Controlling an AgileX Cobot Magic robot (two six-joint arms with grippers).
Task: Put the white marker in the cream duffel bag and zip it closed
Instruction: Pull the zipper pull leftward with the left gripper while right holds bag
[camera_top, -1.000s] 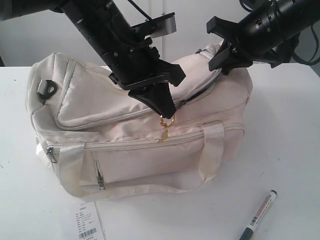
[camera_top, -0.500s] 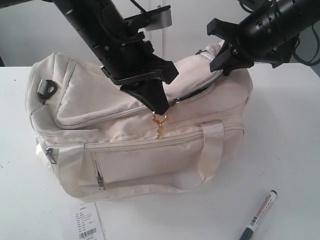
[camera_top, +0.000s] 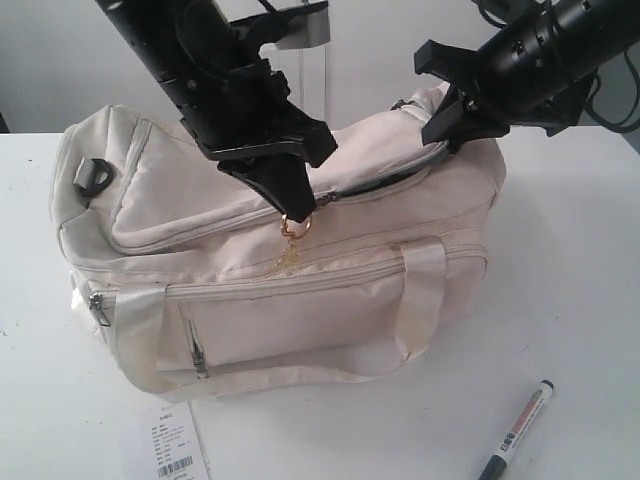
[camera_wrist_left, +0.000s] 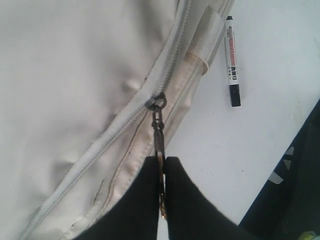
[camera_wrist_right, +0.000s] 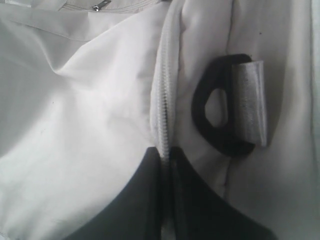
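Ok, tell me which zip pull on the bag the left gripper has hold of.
The gold ring pull on the cream duffel bag's top zip: the left gripper pinches it. The silver front-pocket pull and the end pull hang untouched.

The left end effector (camera_wrist_left: 161, 165), its two black fingers pressed together, pinches the metal zip pull (camera_wrist_left: 158, 125) of a cream bag (camera_wrist_left: 75, 75). The pull stretches straight from the dark slider (camera_wrist_left: 156, 102) on the bag's zip, which runs slantwise across the fabric. A cream strap (camera_wrist_left: 209, 30) lies along the bag's side. Near it on the white desk (camera_wrist_left: 270, 115) lies a white marker (camera_wrist_left: 231, 55) with a black cap, not touching the bag.
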